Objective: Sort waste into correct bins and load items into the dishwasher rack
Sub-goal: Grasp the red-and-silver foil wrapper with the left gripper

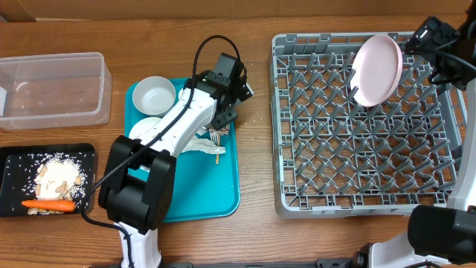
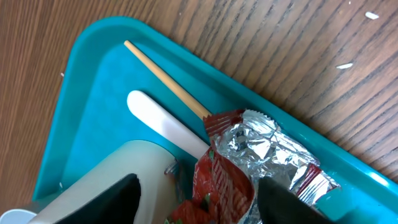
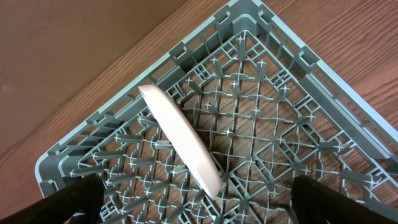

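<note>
Wrapper (image 2: 249, 146) lay dead centre btwn spread jaws of L gripper (image 2: 202, 202), foil end running twd tray (image 2: 81, 99) rim; R gripper (image 3: 202, 205), spread too, hung over racked plate (image 3: 180, 140).

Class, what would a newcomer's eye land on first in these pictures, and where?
The pale pink plate stands on edge in the grey dishwasher rack, on the right. On the teal tray, a red-and-silver wrapper lies at the left gripper; an orange carrot lies in the black tray, far left.
</note>
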Tool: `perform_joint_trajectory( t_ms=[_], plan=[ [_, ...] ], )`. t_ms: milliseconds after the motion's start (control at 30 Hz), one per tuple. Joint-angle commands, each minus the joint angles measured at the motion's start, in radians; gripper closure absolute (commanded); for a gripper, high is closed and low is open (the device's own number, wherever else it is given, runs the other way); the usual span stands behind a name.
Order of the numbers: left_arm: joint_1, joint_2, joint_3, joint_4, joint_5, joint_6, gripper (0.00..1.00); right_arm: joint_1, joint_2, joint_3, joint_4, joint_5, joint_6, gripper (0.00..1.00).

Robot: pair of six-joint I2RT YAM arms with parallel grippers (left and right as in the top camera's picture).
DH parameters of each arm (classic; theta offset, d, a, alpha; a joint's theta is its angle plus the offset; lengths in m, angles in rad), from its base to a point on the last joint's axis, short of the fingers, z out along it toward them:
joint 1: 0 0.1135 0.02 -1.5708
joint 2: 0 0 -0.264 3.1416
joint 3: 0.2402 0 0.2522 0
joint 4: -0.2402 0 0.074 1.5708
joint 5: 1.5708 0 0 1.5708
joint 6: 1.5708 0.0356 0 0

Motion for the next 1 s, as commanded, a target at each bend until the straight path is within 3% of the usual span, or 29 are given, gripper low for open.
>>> perform_joint_trajectory(
  t_ms=[0, 233, 433, 967],
  plan=[
    [-0.002, 0.025, 0.000, 0.001, -0.006, 0.011, 0.47, 0.002, -0.008, 0.012, 0.002, 0.003, 0.002, 0.00],
    [-0.014, 0.026, 0.000, 0.005, -0.006, 0.011, 0.96, 0.002, -0.008, 0.012, 0.002, 0.003, 0.002, 0.00],
    [-0.027, 0.025, 0.002, 0.006, -0.005, -0.009, 0.96, 0.002, -0.008, 0.012, 0.002, 0.003, 0.002, 0.00],
    [-0.068, -0.079, 0.110, -0.003, 0.014, -0.239, 0.96, 0.002, -0.008, 0.012, 0.002, 0.003, 0.002, 0.00]
  ],
)
